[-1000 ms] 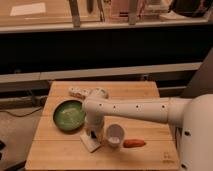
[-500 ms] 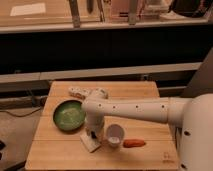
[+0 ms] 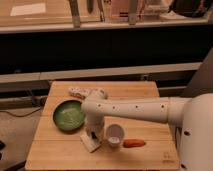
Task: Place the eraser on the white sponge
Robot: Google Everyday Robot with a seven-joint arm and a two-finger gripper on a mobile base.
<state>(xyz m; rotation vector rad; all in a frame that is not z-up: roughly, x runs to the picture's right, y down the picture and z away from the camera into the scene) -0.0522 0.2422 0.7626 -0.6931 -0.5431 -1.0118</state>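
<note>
Gripper (image 3: pixel 93 131) closed narrow, over one white sponge (image 3: pixel 89 143); one cup (image 3: pixel 114 135), one carrot (image 3: pixel 134 143), one green plate (image 3: pixel 68 116).

Lab-like test bay: a wooden table (image 3: pixel 60 152) stood in front of a bench with things on it; the gripper (image 3: pixel 93 132) hung over the table's front.

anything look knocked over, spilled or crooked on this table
Nothing spilled or tipped. The white cup stands upright. The white-and-red thing at the back lies at an angle to the edges of the table, and so does the white sponge, right under the tool.
</note>
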